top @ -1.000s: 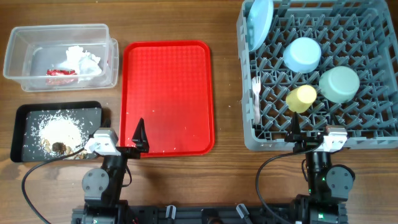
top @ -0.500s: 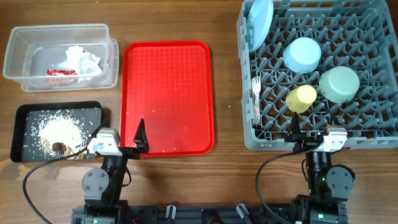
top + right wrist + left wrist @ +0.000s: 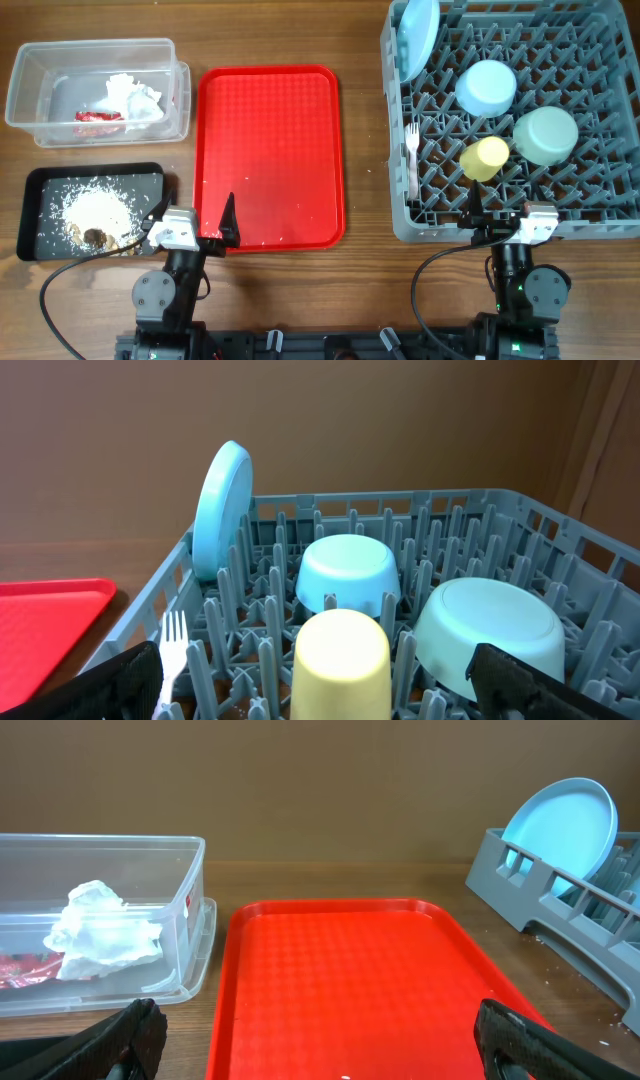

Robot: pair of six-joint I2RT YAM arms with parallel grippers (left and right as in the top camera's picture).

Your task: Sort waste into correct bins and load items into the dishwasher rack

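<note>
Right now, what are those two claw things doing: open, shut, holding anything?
Left gripper: open, holding nothing.
Right gripper: open, holding nothing.

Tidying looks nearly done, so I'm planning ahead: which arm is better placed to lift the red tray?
Left. The left gripper hangs open at the red tray's near left corner; the right gripper is open at the dishwasher rack's near edge, away from the tray.
</note>
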